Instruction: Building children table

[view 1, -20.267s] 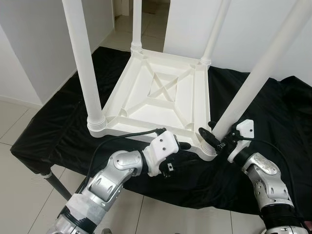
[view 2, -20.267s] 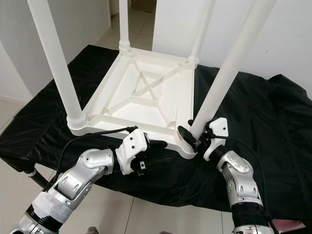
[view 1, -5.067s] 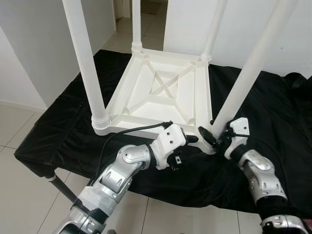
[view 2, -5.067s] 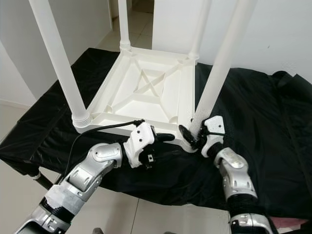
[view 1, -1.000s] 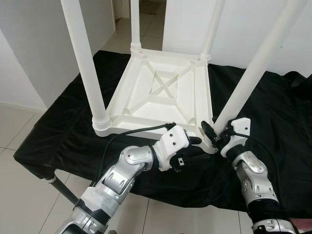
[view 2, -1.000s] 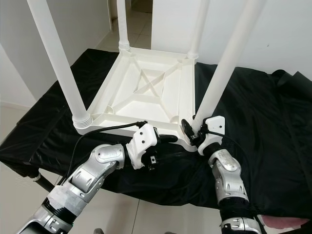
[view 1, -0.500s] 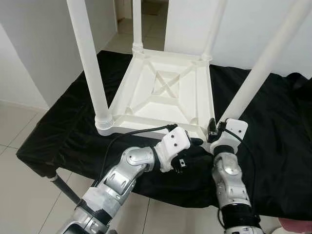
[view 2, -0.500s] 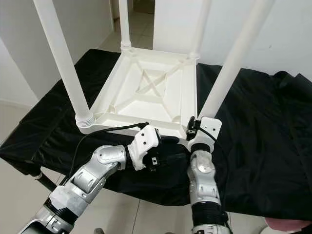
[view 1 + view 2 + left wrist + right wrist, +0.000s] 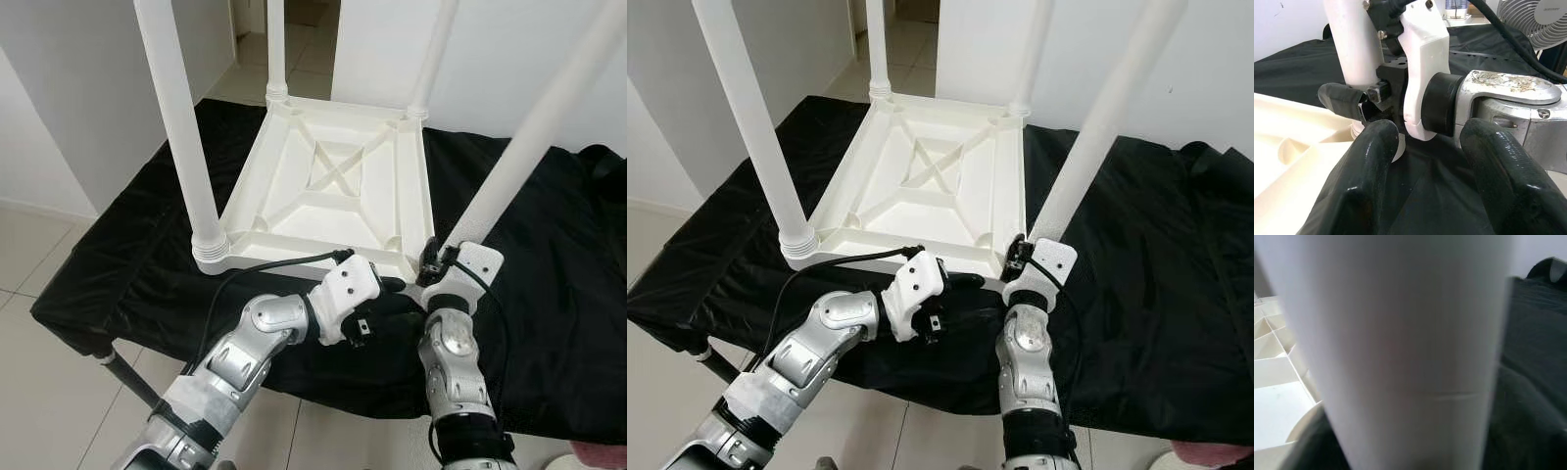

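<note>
Black cloth (image 9: 127,255) drapes the low work surface, ringed by pale floor tiles and white walls, and on it lies the upside-down white plastic children's table top (image 9: 338,186) with four round white legs standing up from its corners.

Your right gripper (image 9: 431,262) sits at the base of the near-right white leg (image 9: 509,166), at about 4 o'clock from the table top's centre. Its wrist view has the leg pressed right up against the lens. In the left wrist view its black fingers reach around the leg's base, so it looks clenched on the leg. That leg leans outward towards 2 o'clock, so twist it squarely and keep it in line with its socket, or the thread may bind.

Your left gripper (image 9: 390,285) hovers just beside the same corner, at 5 o'clock, fingers (image 9: 1369,171) parted and empty. Use it to steady the rim against the turning.

Mind the black cable (image 9: 265,269) looping across the near edge. A grey fan (image 9: 1535,22) stands beyond the cloth.
</note>
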Controlling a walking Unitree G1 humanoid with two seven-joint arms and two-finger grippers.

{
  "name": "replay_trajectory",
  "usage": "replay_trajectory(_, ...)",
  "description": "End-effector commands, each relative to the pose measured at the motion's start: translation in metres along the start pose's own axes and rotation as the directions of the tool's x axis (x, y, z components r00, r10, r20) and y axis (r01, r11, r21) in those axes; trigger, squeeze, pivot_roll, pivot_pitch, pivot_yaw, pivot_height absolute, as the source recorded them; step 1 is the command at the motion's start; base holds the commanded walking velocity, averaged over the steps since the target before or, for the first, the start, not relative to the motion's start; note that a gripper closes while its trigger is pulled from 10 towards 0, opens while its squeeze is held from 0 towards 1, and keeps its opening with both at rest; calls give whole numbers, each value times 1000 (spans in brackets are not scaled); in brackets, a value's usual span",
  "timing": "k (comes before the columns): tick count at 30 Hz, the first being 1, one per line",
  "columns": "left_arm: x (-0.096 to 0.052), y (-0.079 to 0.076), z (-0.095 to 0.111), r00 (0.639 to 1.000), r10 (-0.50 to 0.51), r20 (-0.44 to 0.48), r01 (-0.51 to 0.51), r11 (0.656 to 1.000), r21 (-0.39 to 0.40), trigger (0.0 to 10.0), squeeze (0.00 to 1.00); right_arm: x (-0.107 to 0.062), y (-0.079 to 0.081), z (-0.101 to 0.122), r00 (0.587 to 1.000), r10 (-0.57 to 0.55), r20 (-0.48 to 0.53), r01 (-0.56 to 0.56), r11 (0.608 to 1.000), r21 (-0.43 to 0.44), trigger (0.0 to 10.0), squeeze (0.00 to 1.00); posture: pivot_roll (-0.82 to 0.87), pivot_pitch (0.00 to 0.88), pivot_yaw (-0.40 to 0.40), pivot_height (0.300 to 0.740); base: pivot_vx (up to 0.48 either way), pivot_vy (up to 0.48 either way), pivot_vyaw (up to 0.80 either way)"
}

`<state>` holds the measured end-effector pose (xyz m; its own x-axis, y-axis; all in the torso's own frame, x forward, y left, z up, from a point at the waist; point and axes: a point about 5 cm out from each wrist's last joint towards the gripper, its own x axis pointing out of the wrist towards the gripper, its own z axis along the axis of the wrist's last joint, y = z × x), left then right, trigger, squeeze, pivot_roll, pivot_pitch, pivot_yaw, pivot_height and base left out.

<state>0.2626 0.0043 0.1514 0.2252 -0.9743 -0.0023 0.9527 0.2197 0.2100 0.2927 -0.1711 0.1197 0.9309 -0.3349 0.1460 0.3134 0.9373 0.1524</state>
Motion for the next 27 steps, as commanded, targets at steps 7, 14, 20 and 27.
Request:
replay_trajectory(7,-2,0,-5,999,-35,-28,36,999,25,10000,0,-30,-13,5,988,116,104,-103,987,-126,10000,0,-84,0,-27,740,0,0,0)
replay_trajectory(14,-13,18,-2,999,11,-45,-9,999,52,10000,0,-60,-26,3,976,190,102,-165,961,-220,10000,0,-90,0,-24,740,0,0,0)
replay_trajectory(20,-25,35,1,997,55,-58,-51,996,69,10000,0,-78,-26,-1,961,267,73,-242,939,-245,10000,0,-101,0,-10,740,0,0,0)
replay_trajectory(27,-37,56,3,990,107,-91,-96,988,120,10000,0,-86,-4,-12,875,483,-40,-483,865,-134,10000,0,-102,0,-4,740,0,0,0)
